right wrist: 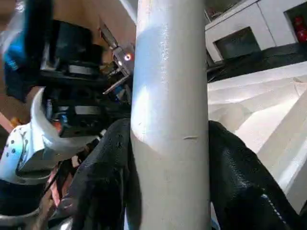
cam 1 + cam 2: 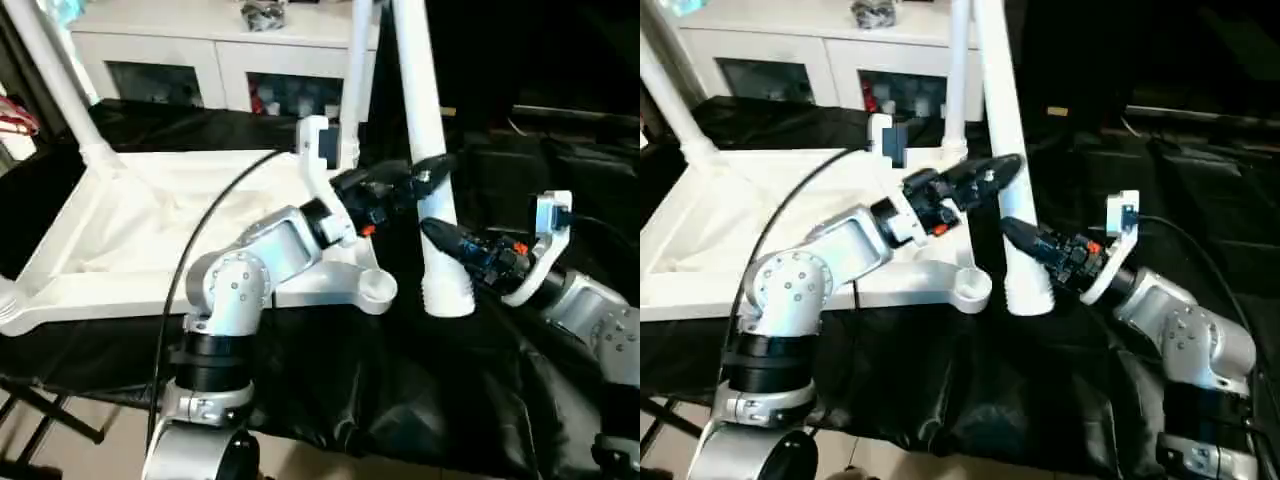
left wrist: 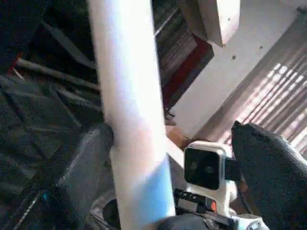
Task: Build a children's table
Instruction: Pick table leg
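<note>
Tabletop [image 2: 150, 230]: upside down on the black table [image 2: 420, 400], sockets up to take legs.
Leg [image 2: 430, 180]: upright just beside its empty near corner socket [image 2: 378, 288].
Right gripper [image 2: 440, 235]: clenched on leg, steadying.
Left gripper [image 2: 425, 172]: parted around leg.

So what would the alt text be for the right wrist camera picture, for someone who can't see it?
A white tubular leg stands upright between the two black jaws of the right gripper, which press against it on both sides. Behind it are the left gripper and the white tabletop.
</note>
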You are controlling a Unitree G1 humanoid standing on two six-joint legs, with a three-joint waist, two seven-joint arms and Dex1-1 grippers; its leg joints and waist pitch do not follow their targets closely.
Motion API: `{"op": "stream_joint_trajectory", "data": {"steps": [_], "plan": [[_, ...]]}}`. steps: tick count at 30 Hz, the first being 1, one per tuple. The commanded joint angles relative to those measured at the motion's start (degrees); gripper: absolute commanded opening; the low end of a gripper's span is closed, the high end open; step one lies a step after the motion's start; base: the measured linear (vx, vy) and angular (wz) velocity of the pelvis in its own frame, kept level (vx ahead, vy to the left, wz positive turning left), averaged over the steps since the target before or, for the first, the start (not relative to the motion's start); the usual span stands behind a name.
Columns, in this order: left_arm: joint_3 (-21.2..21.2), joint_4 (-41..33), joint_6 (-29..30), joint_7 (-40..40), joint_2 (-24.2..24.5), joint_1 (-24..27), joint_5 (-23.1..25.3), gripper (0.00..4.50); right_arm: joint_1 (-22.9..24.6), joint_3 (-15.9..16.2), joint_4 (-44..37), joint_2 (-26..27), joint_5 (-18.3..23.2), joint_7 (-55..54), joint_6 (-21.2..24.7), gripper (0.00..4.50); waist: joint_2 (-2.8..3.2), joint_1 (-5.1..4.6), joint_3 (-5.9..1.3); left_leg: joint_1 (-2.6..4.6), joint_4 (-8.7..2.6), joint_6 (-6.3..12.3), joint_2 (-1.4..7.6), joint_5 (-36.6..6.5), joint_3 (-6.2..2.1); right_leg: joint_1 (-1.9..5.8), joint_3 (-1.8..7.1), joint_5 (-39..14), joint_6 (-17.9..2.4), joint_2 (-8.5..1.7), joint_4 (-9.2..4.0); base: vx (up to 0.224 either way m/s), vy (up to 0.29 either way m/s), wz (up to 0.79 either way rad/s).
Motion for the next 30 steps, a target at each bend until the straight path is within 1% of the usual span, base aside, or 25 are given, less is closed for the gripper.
{"op": "stream_joint_trajectory", "data": {"steps": [1,2,3,4,5,6,7,9,11,12,13,14,15,16,17,18,19,20,21,23,24,25,27,30], "plan": [[-0.79,-0.47,1.21,0.17,-1.12,-0.77,-1.73,4.50,-0.18,2.31,-2.56,0.14,-0.17,-0.71,0.53,1.85,-0.87,0.06,-3.62,1.02,-3.54,1.42,0.00,-0.54,0.05,2.68,0.46,13.10,-13.65,-2.11,-4.08,0.000,0.000,0.00],[-0.89,-0.60,1.25,0.23,-1.12,-0.79,-1.77,4.50,-0.23,2.52,-2.74,0.20,-0.47,-0.99,0.40,1.85,-0.84,0.07,-3.66,1.06,-3.53,1.49,0.04,-0.20,0.01,2.67,0.44,13.75,-13.61,-2.12,-4.06,0.000,0.000,0.00],[-0.83,-0.68,1.75,0.85,-1.13,-0.92,-1.94,4.50,-0.10,3.05,-3.81,0.39,-0.99,-1.84,0.29,1.85,-1.48,-0.05,-3.59,0.97,-3.53,1.77,-0.02,0.42,0.14,2.78,0.45,15.03,-13.42,-1.99,-4.07,0.000,0.000,0.00],[-0.79,-0.66,1.97,1.29,-1.12,-0.97,-1.84,4.50,-0.11,3.31,-4.29,0.54,-1.23,-2.24,0.21,1.85,-1.21,0.10,-3.65,0.99,-3.50,1.75,-0.02,0.74,0.10,2.78,0.45,15.47,-13.45,-2.07,-3.86,0.000,0.000,0.00],[-0.86,-0.30,2.17,2.52,-0.97,-1.12,-0.95,4.50,-0.21,3.85,-5.11,0.86,-1.73,-3.04,0.04,1.85,-1.11,0.07,-3.56,1.00,-3.50,1.77,-0.04,0.90,0.13,2.67,0.46,15.49,-13.16,-2.05,-3.96,0.000,0.000,0.00],[-0.56,0.41,2.17,4.41,-0.96,-1.32,0.13,4.50,-0.31,4.64,-6.31,1.47,-2.51,-4.48,-0.84,1.85,-1.64,-0.01,-3.54,1.04,-3.53,1.83,-0.03,0.80,0.24,2.74,0.50,15.43,-12.85,-2.02,-4.09,0.000,0.000,0.00],[-0.40,0.74,2.08,5.25,-0.97,-1.42,0.66,4.50,-0.48,5.03,-6.62,1.78,-3.15,-5.32,-1.47,1.85,-1.30,0.11,-3.51,1.00,-3.61,1.75,0.01,1.02,0.14,2.64,0.49,15.26,-12.52,-2.10,-3.99,0.000,0.000,0.00],[0.29,1.68,1.48,8.05,-1.05,-1.89,2.49,4.22,-1.47,6.38,-6.72,2.88,-5.69,-8.88,-3.30,1.85,-1.49,0.03,-3.49,1.09,-3.68,1.35,0.04,0.77,0.16,2.61,0.54,14.26,-11.87,-2.16,-4.16,0.000,0.000,0.00],[1.17,2.47,0.08,11.46,-1.13,-2.66,4.57,4.15,-2.39,8.67,-7.33,4.16,-9.04,-12.41,-5.85,1.85,-1.33,-0.04,-3.36,1.10,-3.79,0.59,0.01,0.12,0.14,2.54,0.55,12.74,-11.35,-2.16,-4.31,0.000,0.000,0.00],[1.20,2.65,-0.56,12.48,-0.98,-2.93,5.49,4.04,-2.72,9.24,-7.51,4.77,-9.95,-13.76,-6.50,1.85,-1.42,-0.07,-3.36,1.12,-3.86,0.03,0.03,-0.34,0.11,2.51,0.55,11.75,-10.97,-2.19,-4.35,0.000,0.000,0.00],[2.71,3.53,-1.63,15.20,-1.47,-3.88,5.97,3.94,-3.36,10.97,-7.25,5.79,-13.05,-16.74,-8.46,1.85,-1.52,-0.18,-3.35,1.17,-3.97,-0.16,0.09,-0.55,0.07,2.52,0.54,11.26,-10.64,-2.18,-4.39,0.000,0.000,0.00],[3.14,3.77,-1.89,15.97,-1.61,-4.15,6.03,3.85,-3.52,11.46,-7.20,6.04,-13.88,-17.56,-8.99,1.85,-1.42,-0.13,-3.37,1.12,-3.91,-0.66,0.10,-0.36,0.02,2.46,0.54,11.46,-10.44,-2.23,-4.28,0.000,0.000,0.00],[4.45,4.66,-3.05,18.12,-1.98,-4.98,6.31,3.79,-4.11,13.12,-6.02,6.81,-17.49,-21.33,-10.61,1.85,-1.48,-0.35,-3.31,1.13,-3.99,-1.05,-0.11,-0.63,0.06,2.50,0.54,11.32,-10.14,-2.13,-4.40,0.000,0.000,0.00],[4.45,4.66,-3.05,18.12,-1.98,-4.98,6.31,3.74,-4.11,13.12,-6.02,6.81,-17.49,-21.33,-10.61,1.85,-1.48,-0.48,-3.26,1.11,-4.02,-1.46,-0.18,-0.78,0.07,2.46,0.59,11.29,-9.79,-2.10,-4.44,0.000,0.000,0.00],[5.12,5.39,-3.60,18.90,-2.06,-5.61,6.00,3.69,-3.46,15.87,-7.00,7.58,-19.05,-21.20,-12.13,1.85,-1.86,-0.48,-3.27,1.08,-4.06,-1.35,-0.22,-0.99,0.13,2.61,0.63,11.37,-9.65,-2.08,-4.49,0.000,0.000,0.00],[5.66,6.14,-4.09,19.48,-2.18,-6.16,5.67,3.60,-2.91,18.36,-8.25,9.23,-20.08,-21.94,-13.12,1.85,-1.66,-0.41,-3.35,1.00,-3.99,-1.12,-0.19,-0.51,0.10,2.54,0.66,12.50,-9.55,-2.10,-4.24,0.000,0.000,0.00],[5.90,6.39,-4.05,19.72,-2.43,-6.27,5.35,3.50,-2.62,19.42,-9.15,10.24,-20.10,-22.27,-13.42,1.85,-1.75,-0.49,-3.43,1.03,-3.95,-0.69,-0.27,0.25,0.11,2.66,0.66,14.47,-9.38,-2.00,-4.14,0.000,0.000,0.00],[5.93,6.46,-3.99,19.92,-2.65,-6.17,5.28,3.41,-2.53,20.12,-9.58,10.95,-20.27,-22.70,-13.71,1.85,-1.72,-0.48,-3.47,0.96,-3.89,-0.44,-0.32,0.96,0.10,2.73,0.68,15.94,-9.27,-1.96,-3.99,0.000,0.000,0.00],[5.87,6.49,-4.02,20.01,-2.83,-6.05,5.33,3.32,-2.57,20.75,-9.82,11.57,-20.38,-23.04,-13.80,1.85,-1.64,-0.47,-3.64,0.94,-3.80,-0.04,-0.27,2.16,0.01,2.73,0.61,18.89,-9.14,-1.95,-3.69,0.000,0.000,0.00],[5.84,6.53,-4.09,20.18,-2.98,-5.98,5.45,3.26,-2.60,21.26,-9.88,12.01,-20.62,-23.38,-14.04,1.85,-1.63,-0.34,-3.83,1.16,-3.65,0.04,-0.28,3.22,0.03,2.69,0.51,21.64,-9.40,-1.69,-3.51,0.000,0.000,0.00],[6.04,6.56,-4.13,20.73,-3.46,-5.98,5.36,3.15,-2.81,21.93,-9.55,12.72,-21.31,-24.25,-15.00,1.85,-1.30,-0.22,-3.83,1.11,-3.64,0.02,-0.17,3.65,-0.01,2.56,0.46,22.76,-9.77,-1.71,-3.34,0.000,0.000,0.00],[6.13,6.60,-4.18,21.11,-3.63,-6.06,5.20,2.96,-3.06,22.05,-9.18,13.17,-21.58,-24.85,-15.55,1.85,-1.37,-0.26,-3.82,1.11,-3.68,-0.22,-0.15,3.45,0.03,2.55,0.38,22.87,-10.00,-1.68,-3.35,0.000,0.000,0.00],[6.15,6.63,-4.24,21.52,-3.70,-6.17,5.06,2.90,-3.52,22.13,-8.67,13.75,-21.91,-25.61,-16.18,1.85,-1.42,-0.29,-3.79,1.05,-3.74,-0.44,-0.22,3.25,0.04,2.63,0.37,22.99,-10.13,-1.71,-3.37,0.000,0.000,0.00],[6.36,6.84,-4.50,21.99,-3.58,-6.36,5.03,2.53,-3.74,22.13,-8.40,14.37,-22.49,-26.25,-16.77,1.85,-1.40,-0.26,-3.71,1.03,-3.78,-0.65,-0.28,2.48,0.08,2.68,0.43,22.14,-9.85,-1.77,-3.48,0.000,0.000,0.00]]}}
